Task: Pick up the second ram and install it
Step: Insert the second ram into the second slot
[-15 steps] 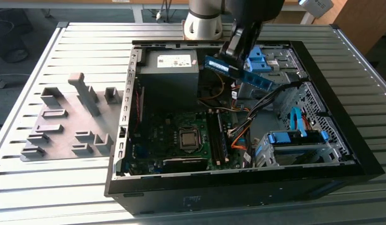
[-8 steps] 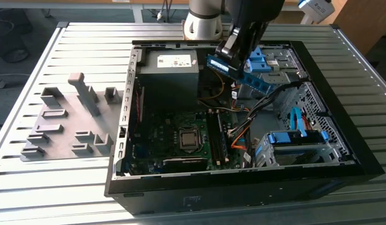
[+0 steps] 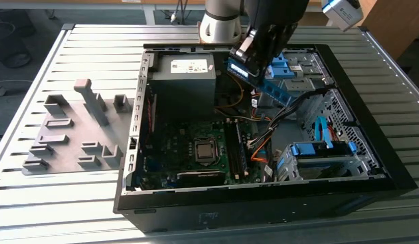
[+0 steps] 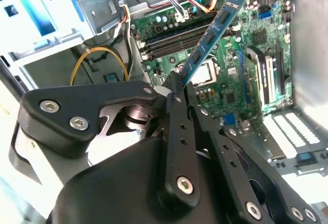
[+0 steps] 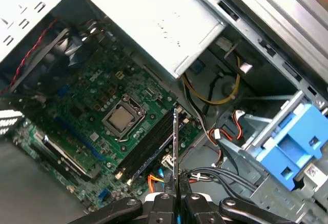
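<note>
Right now the second ram (image 4: 210,34) is up in the air, held over the open computer case (image 3: 138,127). It is a long, thin, blue-green stick with dark chips on it. The gripper (image 4: 177,83) has its two black fingers squeezed shut on the stick near its middle. The stick lies crosswise in the fingers and pokes out on both sides of them.

In the first wrist view the stick (image 5: 175,152) shows edge-on, like a thin bright line, with a finger (image 5: 161,203) on each side of it. Its long way does not run the same way as the long dark memory slots (image 5: 151,142) on the green motherboard (image 5: 87,96). The slots lie below the stick and a bit further out from the fingers. The stick is not touching them yet. I think it is turned well out of line with them, and it is tilted in the air, not flat over a slot.

In the exterior view the stick (image 3: 267,86) slants down in the gripper toward the exterior view's right, above the middle of the case. Near it are the grey power supply (image 3: 183,68) and a bunch of coloured wires (image 3: 260,140). The silver square chip (image 5: 120,117) sits beside the slots. Bright blue drive clips (image 3: 318,148) are off to one side of the case. Grey fixture blocks (image 3: 73,132) sit on the slatted table (image 3: 73,203) outside the case, well apart from the stick.
</note>
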`<action>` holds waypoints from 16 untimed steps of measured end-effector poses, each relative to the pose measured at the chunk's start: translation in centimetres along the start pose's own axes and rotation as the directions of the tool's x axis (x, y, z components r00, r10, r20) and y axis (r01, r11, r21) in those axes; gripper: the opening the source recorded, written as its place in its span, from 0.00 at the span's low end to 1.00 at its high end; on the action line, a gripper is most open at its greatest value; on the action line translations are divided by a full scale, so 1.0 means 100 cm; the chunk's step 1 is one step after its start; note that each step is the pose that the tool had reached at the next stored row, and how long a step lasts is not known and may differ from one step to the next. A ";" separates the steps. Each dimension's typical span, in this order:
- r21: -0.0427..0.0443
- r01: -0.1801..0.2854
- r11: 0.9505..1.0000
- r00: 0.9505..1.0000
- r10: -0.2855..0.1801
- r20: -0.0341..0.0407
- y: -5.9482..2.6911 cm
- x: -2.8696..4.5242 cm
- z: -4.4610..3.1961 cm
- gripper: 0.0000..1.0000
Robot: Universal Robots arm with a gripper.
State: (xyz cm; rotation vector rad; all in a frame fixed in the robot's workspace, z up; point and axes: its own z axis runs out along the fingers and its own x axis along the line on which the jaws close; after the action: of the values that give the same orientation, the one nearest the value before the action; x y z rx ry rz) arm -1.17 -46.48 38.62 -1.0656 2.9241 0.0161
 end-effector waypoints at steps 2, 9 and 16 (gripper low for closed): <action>0.001 -0.031 1.000 1.000 0.031 0.000 0.0000 0.0000 0.0002 0.14; 0.005 -0.133 0.991 0.991 0.133 0.000 0.0000 0.0000 0.0007 0.14; 0.008 -0.230 0.973 0.973 0.230 0.000 0.0000 0.0000 0.0011 0.14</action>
State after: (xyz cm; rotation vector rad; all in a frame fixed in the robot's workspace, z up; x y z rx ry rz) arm -1.17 -46.48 38.52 -0.7194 3.0273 0.0096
